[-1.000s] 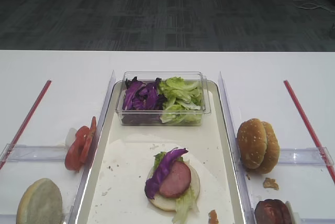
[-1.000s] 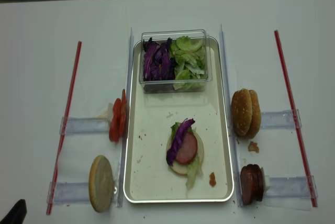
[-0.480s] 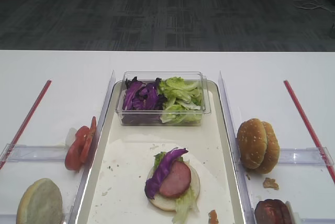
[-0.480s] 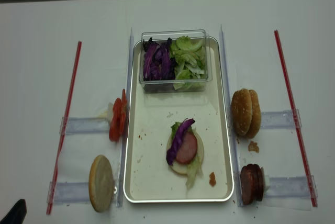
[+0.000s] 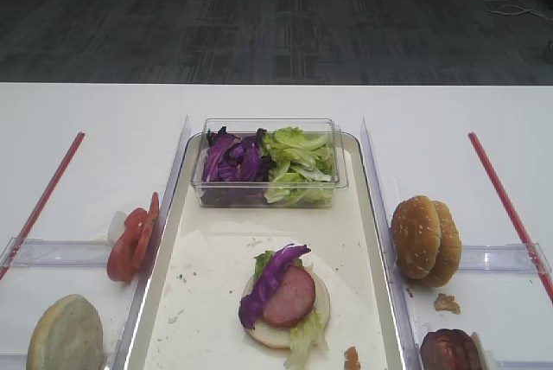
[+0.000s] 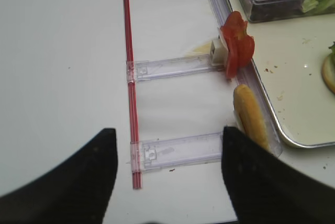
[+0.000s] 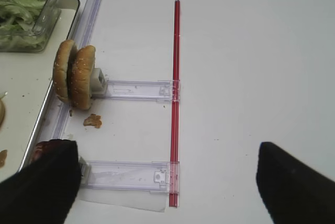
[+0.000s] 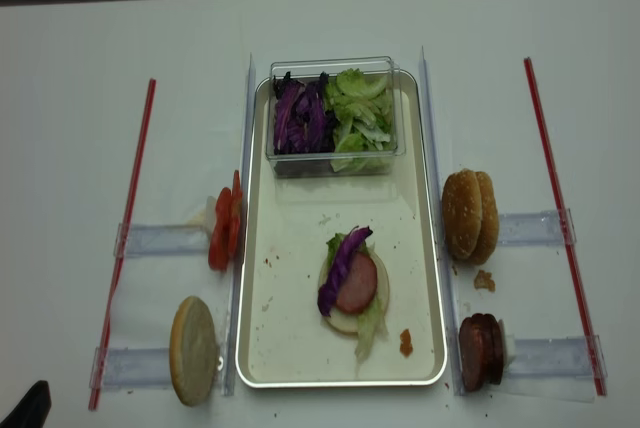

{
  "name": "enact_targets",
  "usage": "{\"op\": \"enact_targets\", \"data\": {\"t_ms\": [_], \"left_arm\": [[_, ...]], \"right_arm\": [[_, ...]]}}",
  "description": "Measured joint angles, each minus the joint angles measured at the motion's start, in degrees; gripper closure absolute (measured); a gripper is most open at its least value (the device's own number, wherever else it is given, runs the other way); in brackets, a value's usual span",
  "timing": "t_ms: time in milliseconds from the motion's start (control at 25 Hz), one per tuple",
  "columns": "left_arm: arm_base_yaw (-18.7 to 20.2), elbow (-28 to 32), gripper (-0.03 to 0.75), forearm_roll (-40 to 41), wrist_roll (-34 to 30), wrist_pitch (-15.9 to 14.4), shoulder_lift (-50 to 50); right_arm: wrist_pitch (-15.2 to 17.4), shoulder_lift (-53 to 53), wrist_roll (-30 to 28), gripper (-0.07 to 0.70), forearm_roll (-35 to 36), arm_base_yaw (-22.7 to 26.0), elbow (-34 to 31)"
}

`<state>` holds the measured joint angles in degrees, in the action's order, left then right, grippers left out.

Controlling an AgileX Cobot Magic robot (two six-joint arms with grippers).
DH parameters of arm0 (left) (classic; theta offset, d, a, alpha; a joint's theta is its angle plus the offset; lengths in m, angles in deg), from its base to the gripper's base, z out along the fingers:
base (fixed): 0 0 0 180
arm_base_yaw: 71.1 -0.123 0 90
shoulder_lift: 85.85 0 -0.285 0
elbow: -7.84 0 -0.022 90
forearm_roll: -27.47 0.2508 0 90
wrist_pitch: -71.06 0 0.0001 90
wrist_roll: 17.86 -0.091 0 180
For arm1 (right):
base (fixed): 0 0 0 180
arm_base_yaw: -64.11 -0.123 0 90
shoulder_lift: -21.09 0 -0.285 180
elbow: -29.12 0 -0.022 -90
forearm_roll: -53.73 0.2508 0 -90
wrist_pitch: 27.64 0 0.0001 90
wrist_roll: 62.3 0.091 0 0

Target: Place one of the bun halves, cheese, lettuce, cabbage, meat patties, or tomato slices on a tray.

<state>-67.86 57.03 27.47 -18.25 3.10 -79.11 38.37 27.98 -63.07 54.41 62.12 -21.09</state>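
Left gripper [image 6: 165, 177] agape; purple curled cabbage [image 5: 271, 283] atop pink patty [image 5: 290, 296].

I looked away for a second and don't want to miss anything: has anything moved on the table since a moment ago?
Nothing has visibly changed. The stack on the tray, with cabbage over the pink meat patty, the tomato slices and the bun halves all lie where they were. The left claw stays open, holding nothing.

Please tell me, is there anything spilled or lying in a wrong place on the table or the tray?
Yes, small things. A brown crumb lies loose on the table below the upright bun halves, and a reddish scrap sits alone on the tray near its front right corner. Specks dot the tray too.
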Motion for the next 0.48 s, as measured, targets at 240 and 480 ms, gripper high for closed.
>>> {"op": "enact_targets", "data": {"t_ms": [240,480], "left_arm": [[0.0,0.0,0.302,0.0,0.0,0.0,0.0],[0.0,0.0,0.302,0.0,0.0,0.0,0.0]], "right_arm": [[0.0,0.0,0.0,-0.048,0.0,0.0,0.0],[0.0,0.0,0.0,-0.048,0.0,0.0,0.0]]}}
